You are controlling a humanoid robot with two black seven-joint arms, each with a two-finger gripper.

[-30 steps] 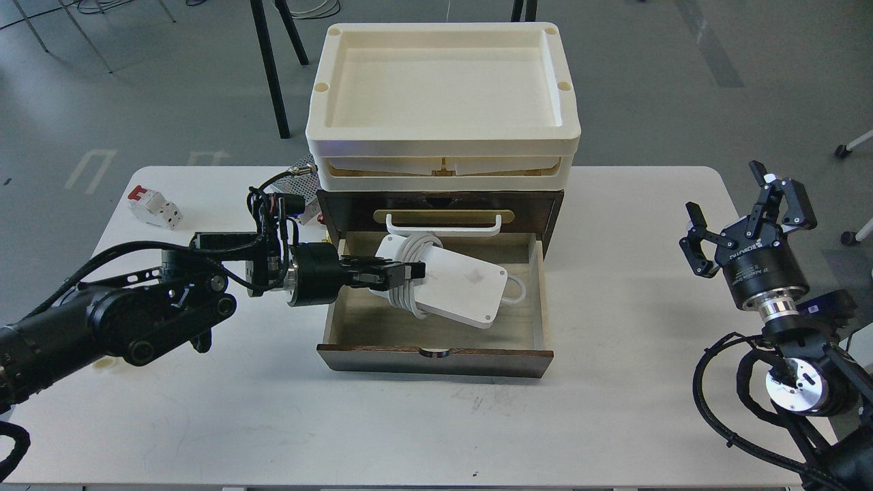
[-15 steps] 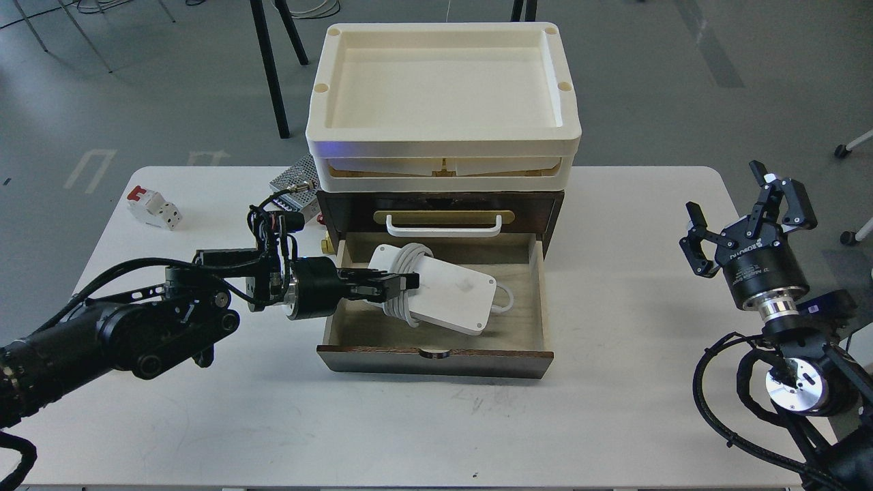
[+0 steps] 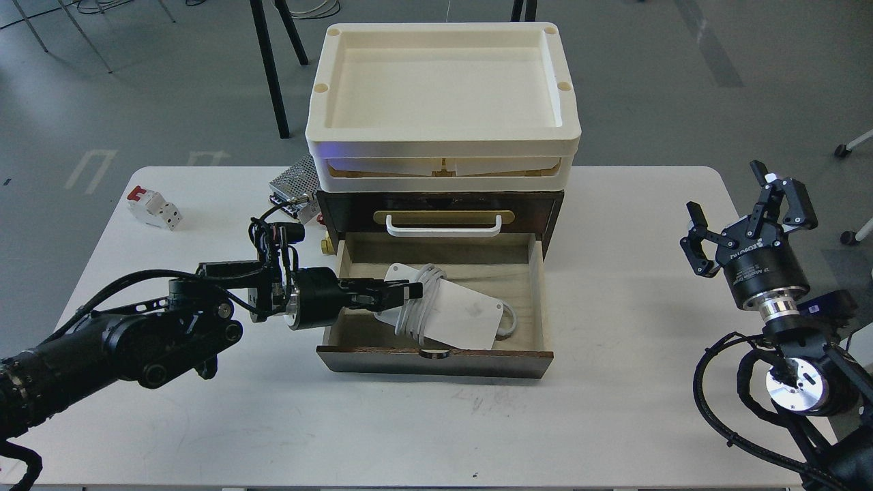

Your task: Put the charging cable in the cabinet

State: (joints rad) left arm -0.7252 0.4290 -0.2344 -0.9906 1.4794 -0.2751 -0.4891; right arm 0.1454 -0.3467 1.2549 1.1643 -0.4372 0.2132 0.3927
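Note:
The cabinet (image 3: 545,204) is a dark brown chest with a cream tray (image 3: 443,136) on top and a white handle (image 3: 443,228). Its light-wood drawer (image 3: 539,293) stands pulled out toward me. The charging cable (image 3: 460,317), a flat white adapter with a pale cord coiled round its middle, sits low inside the drawer, near its front. My left gripper (image 3: 399,293) reaches over the drawer's left wall and is open at the adapter's coiled left end. My right gripper (image 3: 747,208) is open and empty, raised at the far right.
A perforated metal power-supply box (image 3: 294,183) lies behind the cabinet's left side. A small white and red block (image 3: 154,206) lies at the table's back left. A brass piece (image 3: 329,244) sits by the drawer's left rear corner.
My left gripper has lowered the charging cable into the drawer and drawn it toward the drawer's front. The power-supply box has come further into view behind the arm. The right arm has not moved.

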